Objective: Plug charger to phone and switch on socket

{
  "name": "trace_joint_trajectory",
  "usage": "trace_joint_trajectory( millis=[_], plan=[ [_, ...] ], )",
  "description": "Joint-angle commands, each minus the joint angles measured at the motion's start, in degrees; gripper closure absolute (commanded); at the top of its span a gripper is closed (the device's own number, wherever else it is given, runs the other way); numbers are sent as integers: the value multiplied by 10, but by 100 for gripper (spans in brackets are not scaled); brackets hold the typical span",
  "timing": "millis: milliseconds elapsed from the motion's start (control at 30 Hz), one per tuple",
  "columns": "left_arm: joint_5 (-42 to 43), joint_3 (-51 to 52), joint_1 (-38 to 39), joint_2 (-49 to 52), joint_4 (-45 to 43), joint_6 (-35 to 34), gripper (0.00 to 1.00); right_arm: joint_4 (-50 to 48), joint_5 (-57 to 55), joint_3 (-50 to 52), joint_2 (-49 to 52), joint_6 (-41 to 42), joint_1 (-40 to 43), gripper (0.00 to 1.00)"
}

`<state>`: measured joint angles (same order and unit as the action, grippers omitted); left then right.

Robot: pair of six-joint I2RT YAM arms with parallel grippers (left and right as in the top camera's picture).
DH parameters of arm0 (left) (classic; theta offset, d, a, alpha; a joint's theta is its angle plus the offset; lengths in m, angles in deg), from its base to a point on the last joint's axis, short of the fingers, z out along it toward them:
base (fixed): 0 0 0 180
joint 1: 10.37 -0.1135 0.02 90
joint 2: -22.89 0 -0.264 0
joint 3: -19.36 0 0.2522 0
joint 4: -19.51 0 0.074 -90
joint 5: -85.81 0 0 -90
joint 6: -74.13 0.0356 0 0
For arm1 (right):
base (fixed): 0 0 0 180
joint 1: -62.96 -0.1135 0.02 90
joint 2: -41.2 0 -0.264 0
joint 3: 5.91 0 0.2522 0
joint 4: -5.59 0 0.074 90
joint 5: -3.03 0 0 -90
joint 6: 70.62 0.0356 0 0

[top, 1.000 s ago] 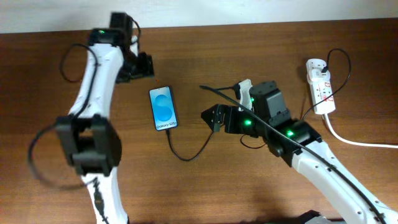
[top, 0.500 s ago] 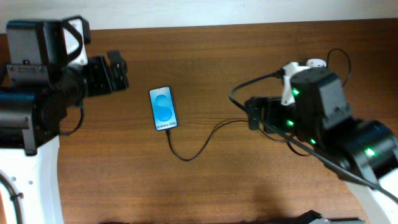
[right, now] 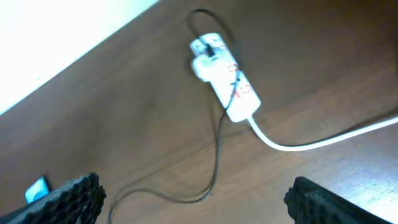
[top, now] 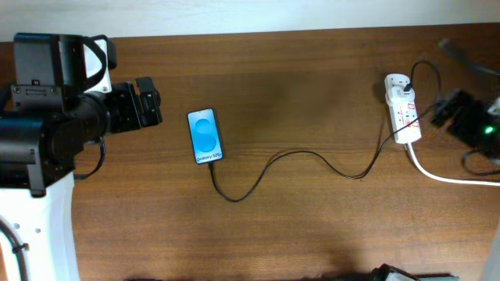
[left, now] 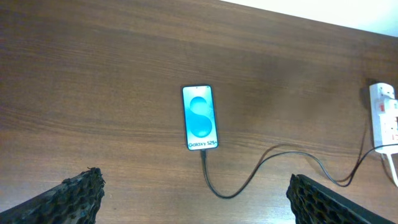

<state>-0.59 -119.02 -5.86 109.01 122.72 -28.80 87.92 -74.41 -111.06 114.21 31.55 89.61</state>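
The phone point(top: 205, 136) lies flat with its blue screen up, left of centre; it also shows in the left wrist view point(left: 200, 117). The charger cable point(top: 301, 154) meets the phone's bottom edge and snakes right to the socket point(top: 402, 117), with its black plug at the strip's far end. The socket shows in the right wrist view point(right: 224, 84) and at the left wrist view's right edge point(left: 388, 115). My left gripper point(top: 147, 109) is open and empty, left of the phone. My right gripper point(top: 449, 113) is open and empty, blurred, just right of the socket.
The socket's thick white cord point(top: 445, 176) runs off to the right edge; it also shows in the right wrist view point(right: 311, 140). A pale wall borders the table's far edge point(top: 312, 16). The left arm's body fills the left side.
My right arm has swung from the table's middle to the far right beside the socket, uncovering the cable. My left arm has pulled back left and risen.
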Motion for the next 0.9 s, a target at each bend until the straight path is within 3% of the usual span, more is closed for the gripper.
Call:
trace_joint_trajectory(
  millis=[0,133,400,867],
  plan=[
    [-4,-3,-2,-3,-1,3,1,-41,70,-9,60,-9,75,2],
    [-4,-3,-2,-3,-1,3,1,-128,87,-9,126,-5,128,1],
    [-4,-3,-2,-3,-1,3,1,-278,69,-9,306,-10,129,2],
    [-4,-3,-2,-3,-1,3,1,-334,64,-9,506,-14,108,2]
  ],
)
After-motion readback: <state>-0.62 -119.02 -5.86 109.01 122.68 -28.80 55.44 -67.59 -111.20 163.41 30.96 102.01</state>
